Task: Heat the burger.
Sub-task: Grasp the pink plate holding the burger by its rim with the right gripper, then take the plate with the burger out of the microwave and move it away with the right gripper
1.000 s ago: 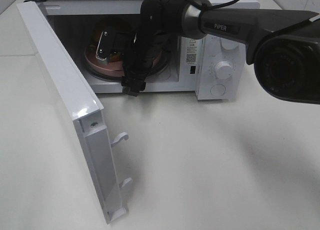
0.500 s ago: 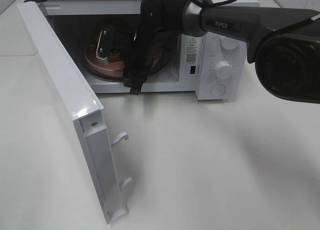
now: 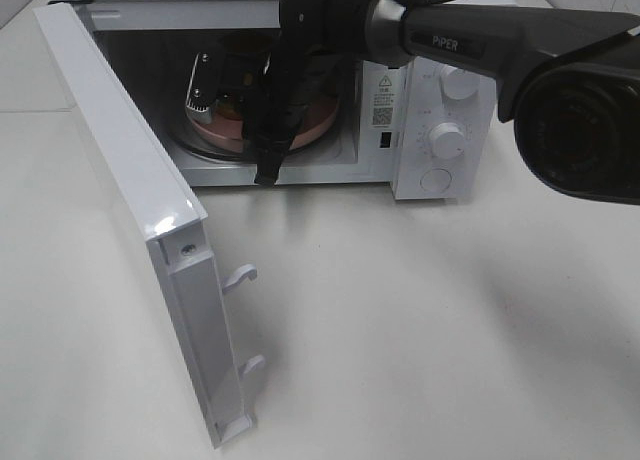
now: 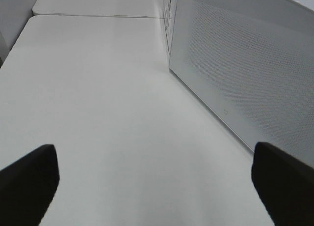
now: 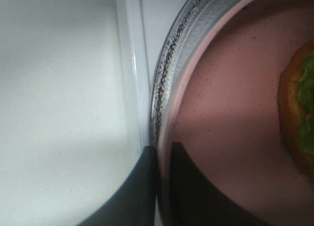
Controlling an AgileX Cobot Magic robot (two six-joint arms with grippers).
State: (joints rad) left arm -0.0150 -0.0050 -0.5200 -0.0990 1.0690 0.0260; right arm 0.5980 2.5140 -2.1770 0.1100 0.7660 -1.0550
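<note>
Right tool point(image 5: 161, 159) tight on pink plate point(image 5: 221, 113) rim beside burger point(image 5: 294, 118), inside microwave point(image 3: 425, 100).

Pretty plain setup here: one big matte white table point(image 3: 420, 330) fills nearly everything, with a second white tabletop point(image 4: 93, 2) butted up against it along a thin seam point(image 4: 98, 16). Light's soft and even, just blurry grey shadows point(image 3: 545, 280) on the surface. A grey strip point(image 4: 12, 14) shows past the edge.
</note>
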